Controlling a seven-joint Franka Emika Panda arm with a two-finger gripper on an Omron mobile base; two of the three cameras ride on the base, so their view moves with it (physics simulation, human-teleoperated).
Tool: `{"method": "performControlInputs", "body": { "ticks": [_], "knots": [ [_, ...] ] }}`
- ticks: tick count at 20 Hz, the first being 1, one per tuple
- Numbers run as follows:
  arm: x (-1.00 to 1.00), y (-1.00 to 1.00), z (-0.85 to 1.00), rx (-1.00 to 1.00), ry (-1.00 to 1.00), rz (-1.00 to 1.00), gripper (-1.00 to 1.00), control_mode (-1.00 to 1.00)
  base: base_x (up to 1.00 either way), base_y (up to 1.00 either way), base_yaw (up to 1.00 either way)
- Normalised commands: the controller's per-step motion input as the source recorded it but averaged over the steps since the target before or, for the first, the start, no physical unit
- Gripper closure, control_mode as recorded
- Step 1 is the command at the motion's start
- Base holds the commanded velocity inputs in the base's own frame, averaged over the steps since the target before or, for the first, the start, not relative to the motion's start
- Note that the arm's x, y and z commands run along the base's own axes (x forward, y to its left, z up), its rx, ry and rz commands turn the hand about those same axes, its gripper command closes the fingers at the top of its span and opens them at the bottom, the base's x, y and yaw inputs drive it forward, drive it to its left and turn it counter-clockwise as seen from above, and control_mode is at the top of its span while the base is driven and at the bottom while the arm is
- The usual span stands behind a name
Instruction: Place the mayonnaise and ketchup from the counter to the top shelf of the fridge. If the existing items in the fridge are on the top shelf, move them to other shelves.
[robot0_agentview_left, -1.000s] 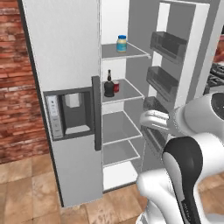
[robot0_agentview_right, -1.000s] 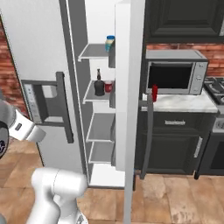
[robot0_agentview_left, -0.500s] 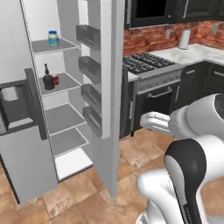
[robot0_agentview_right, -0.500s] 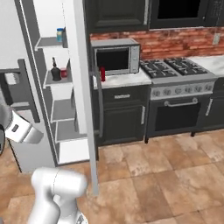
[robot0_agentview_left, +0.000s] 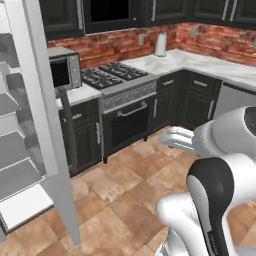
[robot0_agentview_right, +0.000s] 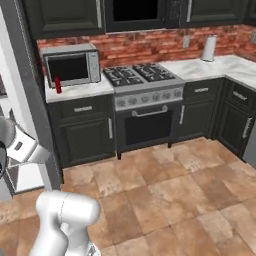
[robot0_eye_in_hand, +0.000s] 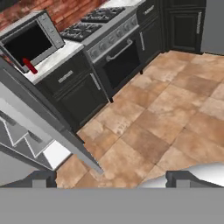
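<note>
Left base view first: the white arm folds up at the lower right, wrist tucked in toward the body, a carrying pose for a base on the move, I'd judge. Ahead of it stand the stove (robot0_agentview_left: 112, 75) and, to the left, the microwave (robot0_agentview_left: 64, 70) on the desk (robot0_agentview_left: 80, 94). The open fridge door (robot0_agentview_left: 42, 115) rises at the left edge, with the fridge shelves (robot0_agentview_left: 20, 172) behind it, left wide so the top shelf can be reached.

Over to the right base view: there's the ketchup (robot0_agentview_right: 58, 84), a slim red bottle standing upright on the desk just in front of the microwave's left side, well ahead of the arm and to its left. A paper towel roll (robot0_agentview_right: 209, 47) sits far off on the corner counter. I can't pick out the mayonnaise.

Hand view now: the end effector (robot0_eye_in_hand: 111, 177) shows two dark tips spread wide at the bottom with nothing between them, so it's parted and carrying nothing. The ketchup sits far up and left of those tips, well apart. The fridge door edge cuts across between. My read: the fetch for the ketchup is barely under way, nothing grasped yet.
</note>
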Motion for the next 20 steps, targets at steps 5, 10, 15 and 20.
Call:
{"method": "performControlInputs", "body": {
  "ticks": [5, 10, 15, 20],
  "knots": [
    [0.00, 0.00, 0.00, 0.00, 0.00, 0.00, -1.00, 1.00, 1.00, -0.98, 0.04],
    [0.00, 0.00, 0.00, 0.00, 0.00, 0.00, -1.00, 1.00, 1.00, -0.85, 0.07],
    [0.00, 0.00, 0.00, 0.00, 0.00, 0.00, -1.00, 1.00, 1.00, -0.27, 0.40],
    [0.00, 0.00, 0.00, 0.00, 0.00, 0.00, -1.00, 1.00, 1.00, -0.05, 0.62]
  ]
}}
